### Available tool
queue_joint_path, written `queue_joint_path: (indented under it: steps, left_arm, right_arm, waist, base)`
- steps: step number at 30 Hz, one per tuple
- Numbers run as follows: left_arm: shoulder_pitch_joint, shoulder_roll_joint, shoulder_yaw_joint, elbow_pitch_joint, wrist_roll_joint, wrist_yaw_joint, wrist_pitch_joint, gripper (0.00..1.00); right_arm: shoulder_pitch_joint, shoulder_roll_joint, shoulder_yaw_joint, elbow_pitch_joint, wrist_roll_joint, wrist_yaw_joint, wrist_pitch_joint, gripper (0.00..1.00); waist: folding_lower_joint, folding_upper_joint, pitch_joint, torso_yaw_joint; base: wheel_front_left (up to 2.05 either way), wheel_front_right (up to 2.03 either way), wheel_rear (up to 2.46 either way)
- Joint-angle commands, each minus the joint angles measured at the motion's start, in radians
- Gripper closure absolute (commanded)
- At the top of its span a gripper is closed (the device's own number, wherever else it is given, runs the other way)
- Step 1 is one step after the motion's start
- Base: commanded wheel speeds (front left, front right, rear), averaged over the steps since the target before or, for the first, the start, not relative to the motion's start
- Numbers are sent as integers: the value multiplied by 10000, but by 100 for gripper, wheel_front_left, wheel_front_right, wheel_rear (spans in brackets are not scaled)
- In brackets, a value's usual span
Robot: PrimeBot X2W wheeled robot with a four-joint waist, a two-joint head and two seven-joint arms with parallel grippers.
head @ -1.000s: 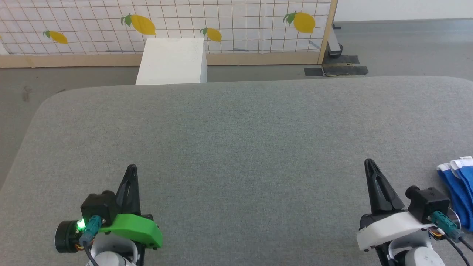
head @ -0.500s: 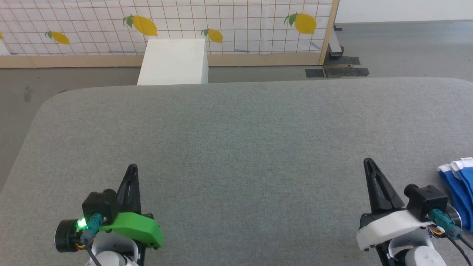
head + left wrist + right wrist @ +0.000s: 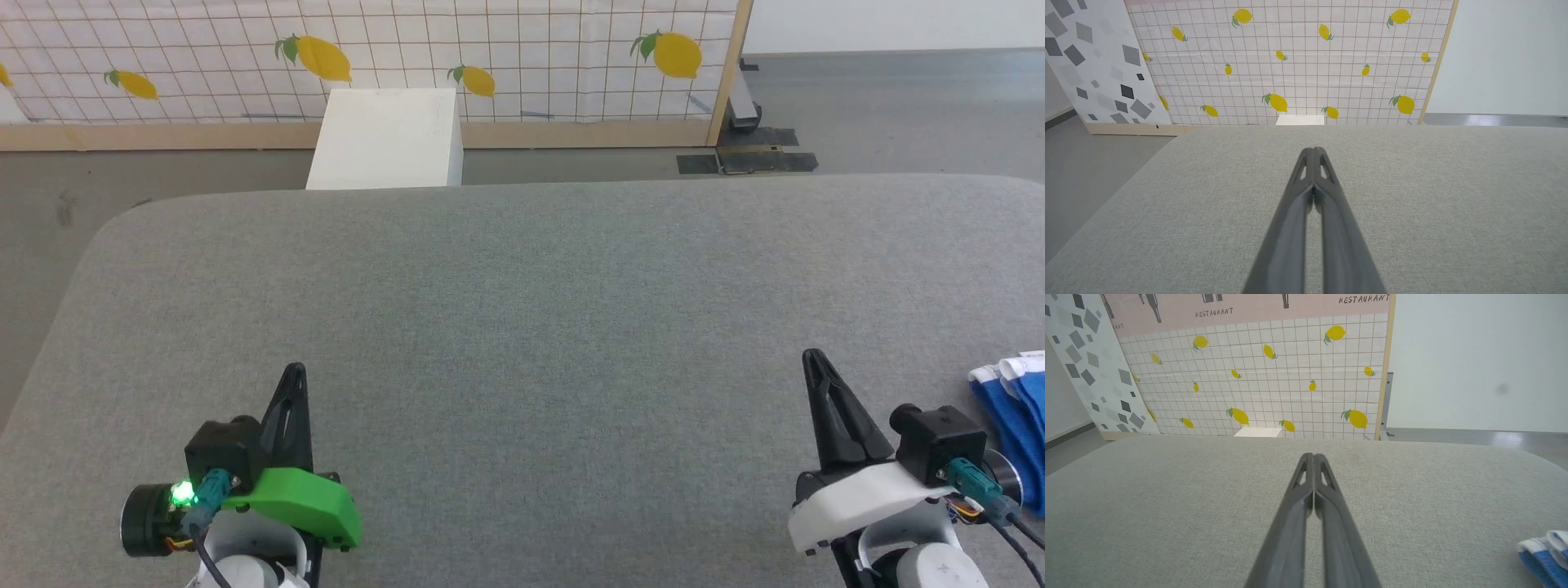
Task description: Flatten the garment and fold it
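Grey table [image 3: 522,269] bears the garment [image 3: 1016,425] beside closed, empty right gripper [image 3: 812,359]; left gripper [image 3: 294,371] likewise.

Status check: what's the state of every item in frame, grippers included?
left gripper: shut, holding nothing, over the table.
right gripper: shut, holding nothing, apart from the shorts.
shorts: bunched, not flattened, lying on the table to the right gripper's right, partly cut off by the frame.
table: grey cloth top, bears the shorts at its right side.
white box: upright beyond the table's far edge.
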State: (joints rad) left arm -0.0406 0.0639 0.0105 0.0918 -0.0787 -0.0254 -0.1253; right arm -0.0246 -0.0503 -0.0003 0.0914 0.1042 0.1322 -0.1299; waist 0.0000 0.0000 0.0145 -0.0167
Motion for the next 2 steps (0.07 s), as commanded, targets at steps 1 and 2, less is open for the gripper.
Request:
queue_joint_path:
  steps: [1,2]
  left_arm:
    - [139,-51,-23,-60,119,49,48,100]
    - [143,-52,-24,-73,129,52,66,100]
  right_arm:
    - [106,1,2,-87,-127,-8,98,100]
    - [109,1,2,-99,-141,-8,116,100]
  waist:
    - [0,0,-4,5]
    - [0,0,-6,7]
  base:
    - [0,0,0]
    - [0,0,0]
